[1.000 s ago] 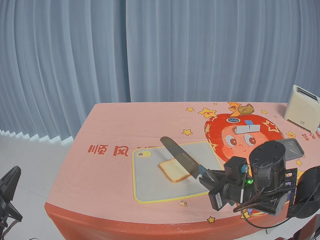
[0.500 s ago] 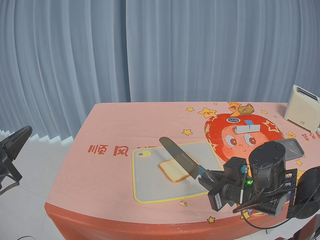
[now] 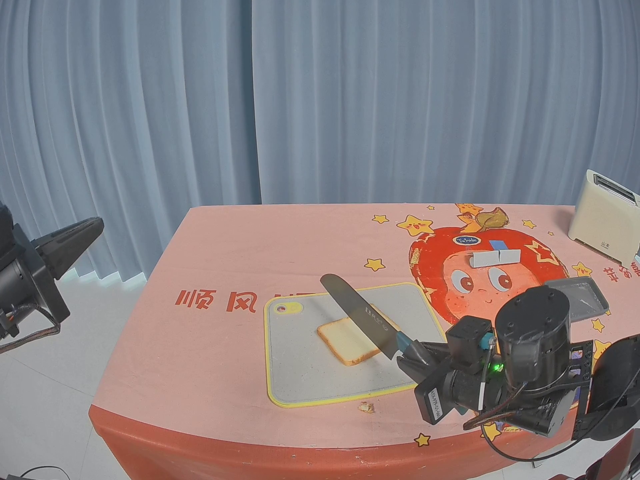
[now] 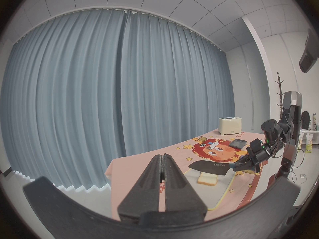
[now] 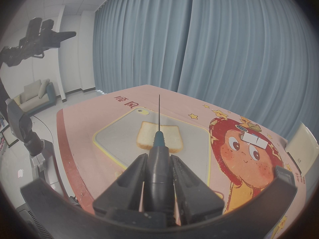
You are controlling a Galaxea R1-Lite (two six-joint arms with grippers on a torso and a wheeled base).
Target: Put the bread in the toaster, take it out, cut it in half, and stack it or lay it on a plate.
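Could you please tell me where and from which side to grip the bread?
Probably the left crust edge of the pale square slice of bread, from above: it lies flat on the grey yellow-rimmed cutting board, and the dark-bladed knife in the right tool hangs over its middle.

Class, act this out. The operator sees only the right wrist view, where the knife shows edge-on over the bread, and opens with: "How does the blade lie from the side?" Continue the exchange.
Observer: In the left wrist view the knife looks roughly level, just over the bread. I cannot tell whether they touch.
Operator: What is the other arm doing?
Observer: The left gripper is shut and empty, off the table's left side, away from the cutting board.
Operator: And the toaster?
Observer: In the head view the toaster stands at the far right corner, with nothing sticking up from its top.
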